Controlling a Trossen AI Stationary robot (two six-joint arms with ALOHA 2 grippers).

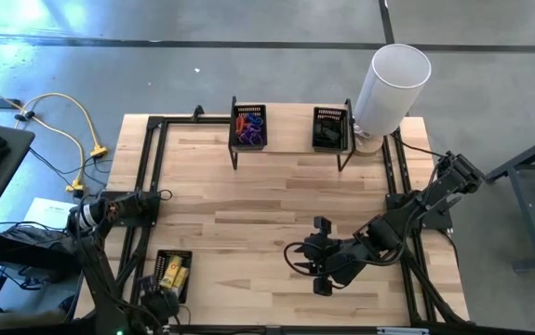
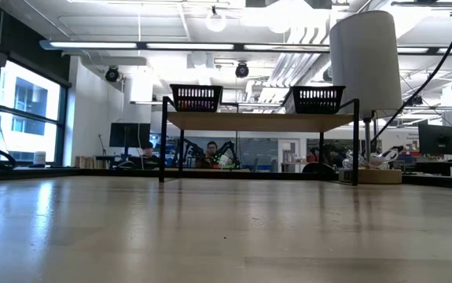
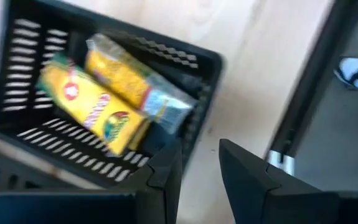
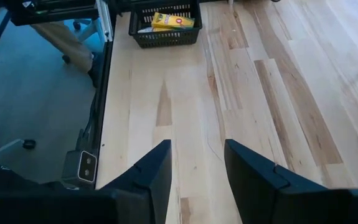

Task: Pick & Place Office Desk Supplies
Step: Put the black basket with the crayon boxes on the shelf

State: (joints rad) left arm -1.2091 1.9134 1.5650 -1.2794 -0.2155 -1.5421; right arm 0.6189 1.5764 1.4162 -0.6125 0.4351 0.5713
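Yellow packets (image 1: 175, 272) lie in the tray (image 1: 161, 275) at lower left; the left hand (image 3: 198, 163) hovers just beside it, released. Right hand (image 4: 196, 163), lower centre, is released over the table (image 1: 267, 205).

Yellow packets (image 3: 107, 93) with red, perhaps green, print in a black mesh tray (image 3: 29, 134)

Looks straight down from above, taking in the whole table (image 1: 276, 205) and floor around. Sits at table-top height, facing level across the wood toward the raised shelf (image 2: 259, 120) and room beyond. Rides the left wrist, very close over the mesh tray (image 3: 194, 59) of yellow packets (image 3: 98, 102) at the near left corner. Rides the right wrist, higher, facing left across bare boards; shares that tray far off.
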